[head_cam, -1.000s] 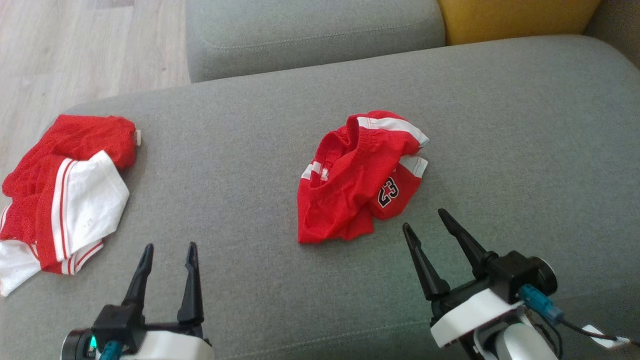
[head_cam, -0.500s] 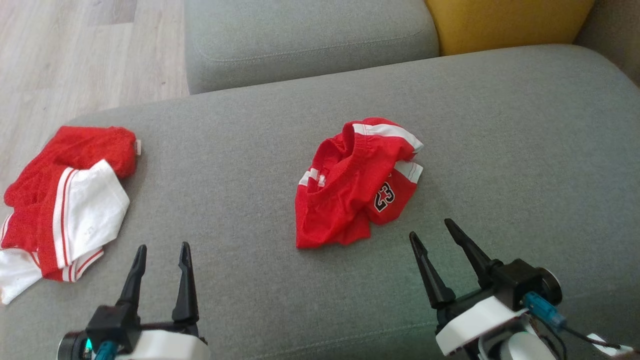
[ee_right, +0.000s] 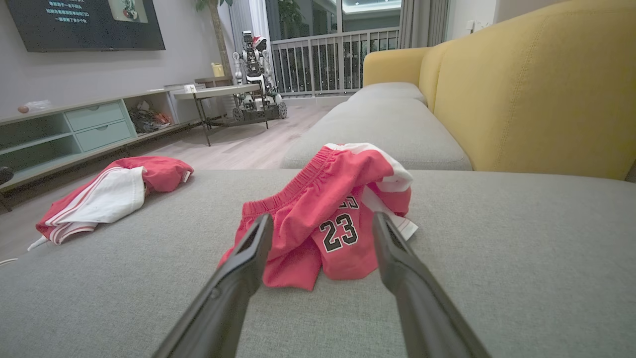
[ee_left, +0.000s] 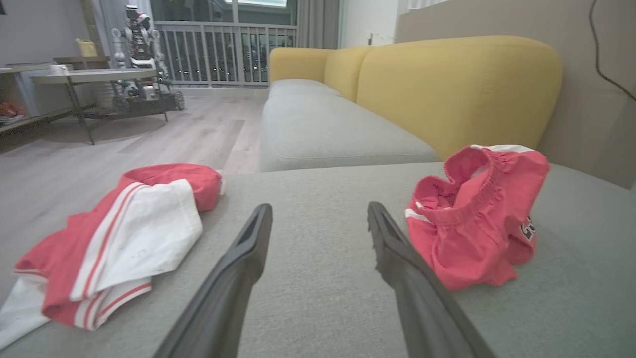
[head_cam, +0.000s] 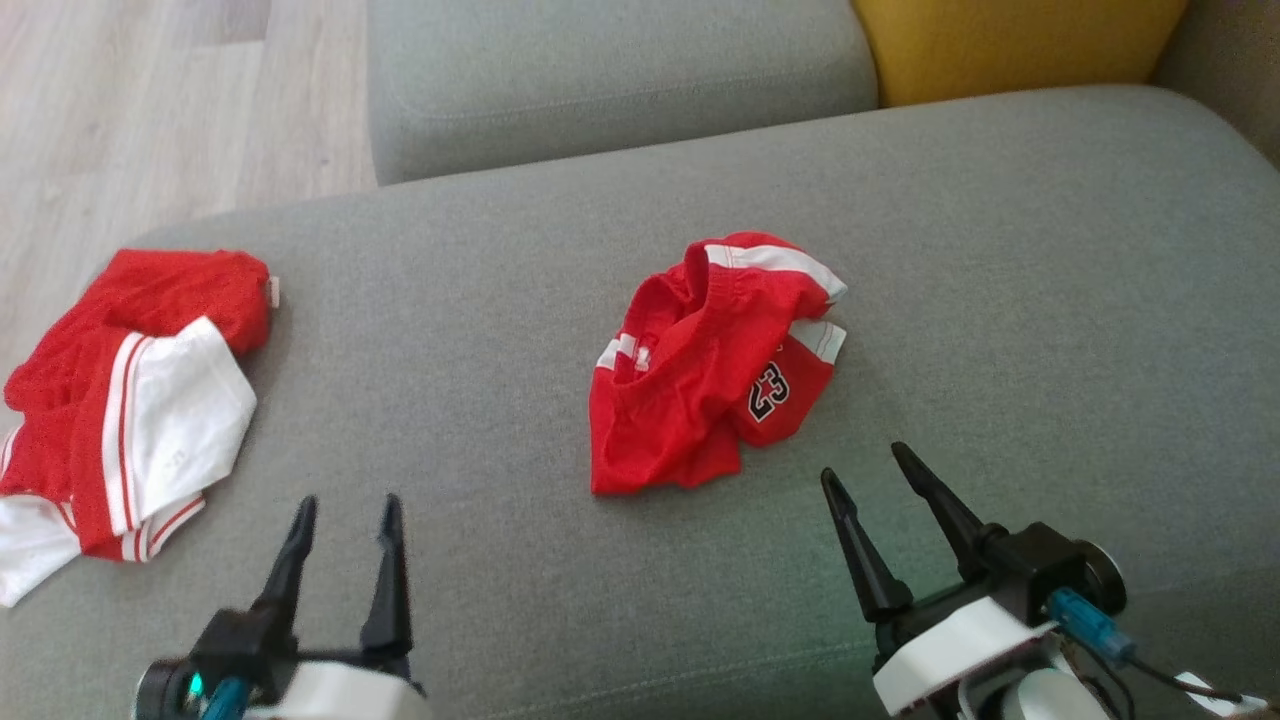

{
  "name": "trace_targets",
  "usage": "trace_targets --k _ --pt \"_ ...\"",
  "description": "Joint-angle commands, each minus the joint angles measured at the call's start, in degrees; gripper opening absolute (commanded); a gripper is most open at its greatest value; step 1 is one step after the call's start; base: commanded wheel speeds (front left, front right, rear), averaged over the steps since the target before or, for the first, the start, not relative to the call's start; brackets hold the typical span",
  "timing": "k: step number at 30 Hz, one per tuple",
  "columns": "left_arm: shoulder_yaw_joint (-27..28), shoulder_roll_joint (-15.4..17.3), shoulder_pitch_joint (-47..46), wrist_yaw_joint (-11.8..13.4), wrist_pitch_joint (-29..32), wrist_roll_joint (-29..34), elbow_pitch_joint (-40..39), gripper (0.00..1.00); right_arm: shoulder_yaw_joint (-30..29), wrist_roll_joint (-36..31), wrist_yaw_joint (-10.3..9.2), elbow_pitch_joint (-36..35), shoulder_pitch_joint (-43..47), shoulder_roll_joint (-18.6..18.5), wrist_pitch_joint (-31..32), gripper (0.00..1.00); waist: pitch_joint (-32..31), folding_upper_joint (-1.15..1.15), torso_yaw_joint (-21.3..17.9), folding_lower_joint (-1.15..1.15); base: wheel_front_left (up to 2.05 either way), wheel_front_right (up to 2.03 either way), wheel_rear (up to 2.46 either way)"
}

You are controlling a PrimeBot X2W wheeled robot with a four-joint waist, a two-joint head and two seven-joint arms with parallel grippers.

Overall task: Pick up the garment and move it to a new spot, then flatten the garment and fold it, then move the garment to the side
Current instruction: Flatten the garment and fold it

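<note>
Looking down from the head, the camera took in the garment (head_cam: 715, 365), a crumpled pair of red shorts with white trim, lying near the middle of the grey sofa seat (head_cam: 480, 300). A second red-and-white piece of clothing (head_cam: 130, 410) lay well apart at the seat's left edge, its lower corner cut off by the frame. The left jaws stood spread wide over bare cushion between the two pieces, holding nothing. The right jaws were equally wide and empty, their tips just short of the garment's near hem. The number on the shorts read upright but tilted from here. A yellow back cushion (head_cam: 1010, 40) and the wood floor (head_cam: 120, 100) showed as strips along the top.

From the left wrist, the room opened up beyond the sofa, with another robot (ee_left: 141, 30) parked by a balcony railing (ee_left: 223, 49). The garment sat to the right of the fingers with its elastic waistband gaping toward the lens. Its number was turned almost out of sight (only an edge of it peeked round the side). The gap between the jaws framed plain grey fabric.

From the right wrist, the 23 (ee_right: 338, 231) read plainly between the two fingers. A wall screen (ee_right: 84, 22) and a low cabinet with drawers (ee_right: 94, 124) appeared at the left. One fingertip overlapped the hem in the picture, and contact could not be judged from that angle.
</note>
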Motion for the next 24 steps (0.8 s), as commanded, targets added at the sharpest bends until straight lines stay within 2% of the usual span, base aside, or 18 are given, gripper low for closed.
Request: trace_targets --k 1,5,10,17,24 --pt "1.35 -0.37 -4.81 -0.81 -0.7 -0.41 -1.27 1.0 1.32 -0.07 0.0 -1.96 -2.01 0.1 -0.54 1.0 0.52 0.0 -0.15 0.0 0.0 0.0 0.0" --pt "-0.61 -0.38 -11.76 -4.76 -0.7 -1.49 3.09 1.0 1.83 -0.4 0.0 -2.25 -3.1 0.1 -0.54 1.0 2.45 0.0 -1.09 0.0 0.0 0.0 0.0" --pt "-2.97 -0.43 -23.78 -7.39 2.81 -8.23 9.26 1.0 1.36 -0.4 0.0 -6.14 -5.42 0.1 -0.54 1.0 7.71 0.0 -3.3 0.0 0.0 0.0 0.0" --pt "-7.76 -0.02 -38.84 -8.49 10.62 -15.34 15.07 1.0 -0.95 0.1 0.0 -12.94 -8.51 0.1 -0.54 1.0 15.61 0.0 -6.21 0.0 0.0 0.0 0.0" --pt "-13.8 1.47 -46.49 -8.59 16.81 -25.03 18.8 1.0 -1.3 0.84 0.0 -16.11 -10.33 0.1 -0.54 1.0 19.84 0.0 -8.76 0.0 0.0 0.0 0.0"
